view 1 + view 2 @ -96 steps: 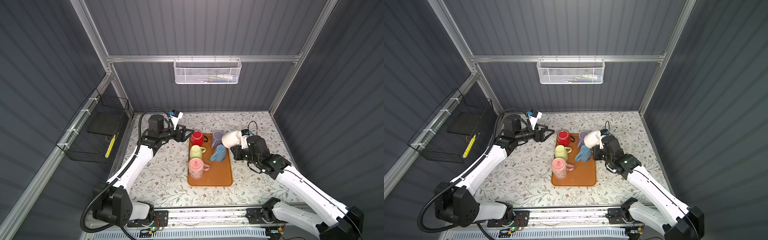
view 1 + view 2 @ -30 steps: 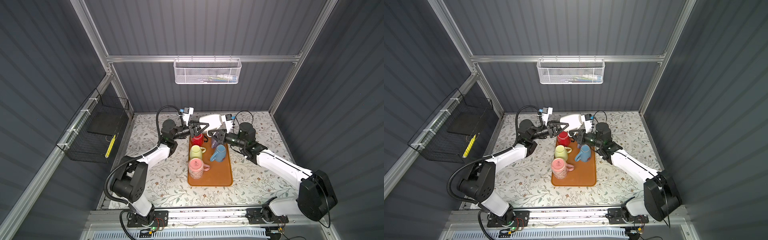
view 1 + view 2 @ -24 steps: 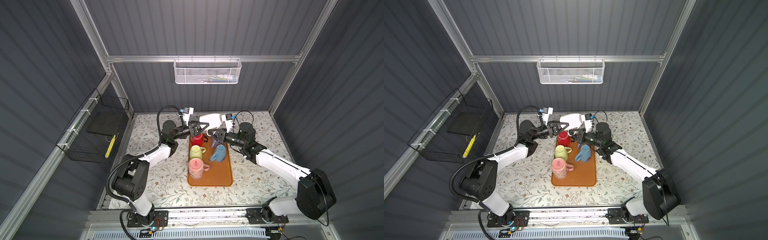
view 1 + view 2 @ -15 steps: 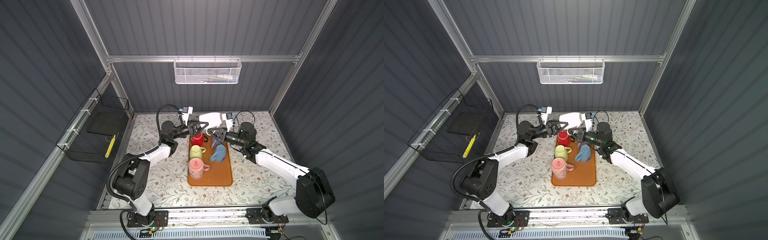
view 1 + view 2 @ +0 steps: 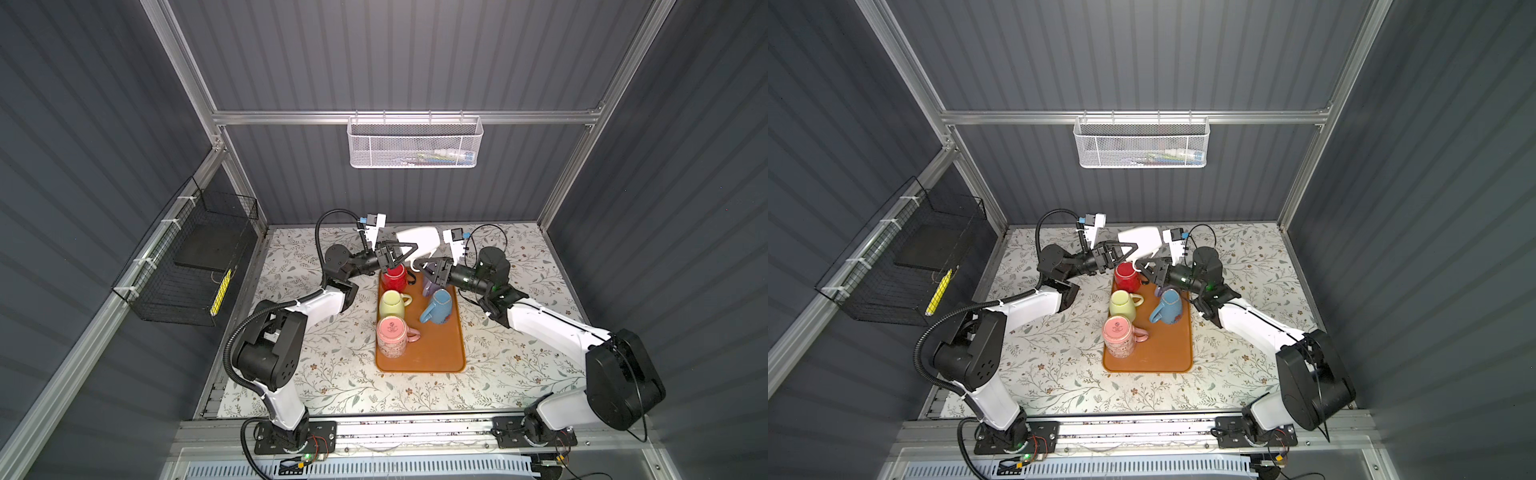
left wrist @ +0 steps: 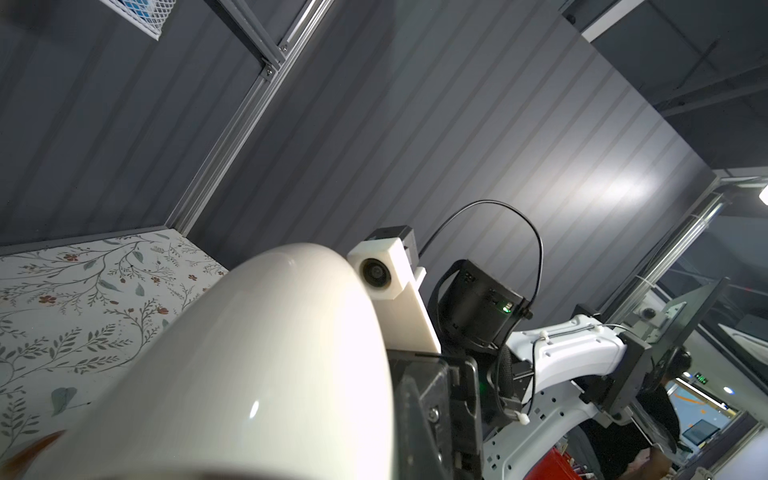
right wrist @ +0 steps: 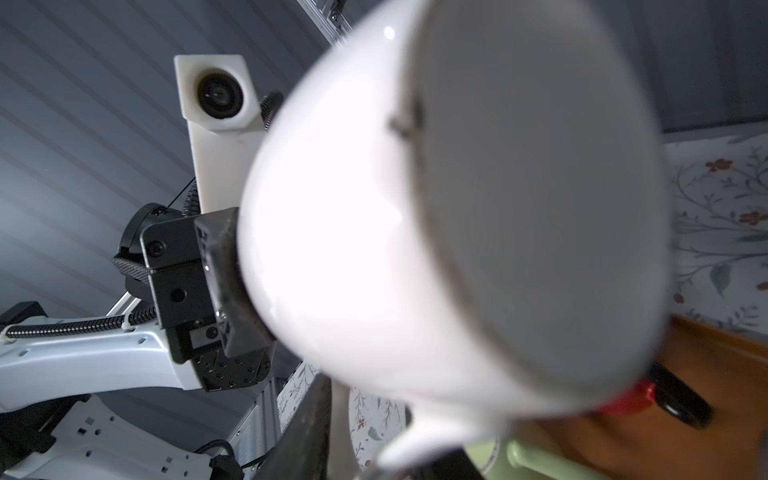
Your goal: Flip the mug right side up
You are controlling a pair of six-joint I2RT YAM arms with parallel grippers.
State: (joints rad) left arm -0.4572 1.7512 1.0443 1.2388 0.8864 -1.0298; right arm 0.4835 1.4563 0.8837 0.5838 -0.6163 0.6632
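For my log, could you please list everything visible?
tray: 1, orange, table centre
red mug: 1, red, tray, far left
yellow mug: 1, yellow, tray, mid left
pink mug: 1, pink, tray, near left
blue mug: 1, blue, tray, right
purple mug: 1, purple, tray, far right
white mug: 1, white, held in air
mesh basket: 1, white, back wall
wire basket: 1, black, left wall
left end effector: 1, black, gripping white mug
right end effector: 1, black, beside white mug

I see the far end of the tray (image 5: 442, 353) jammed: left tool (image 5: 409, 249) and right tool (image 5: 422, 266) meet at the white mug (image 5: 424, 239), just by the red mug (image 5: 394, 277) and purple mug (image 5: 429, 287). Yellow mug (image 5: 391, 304), pink mug (image 5: 391, 341) and blue mug (image 5: 438, 306) block the middle. The bench (image 5: 332, 357) on either side is open.
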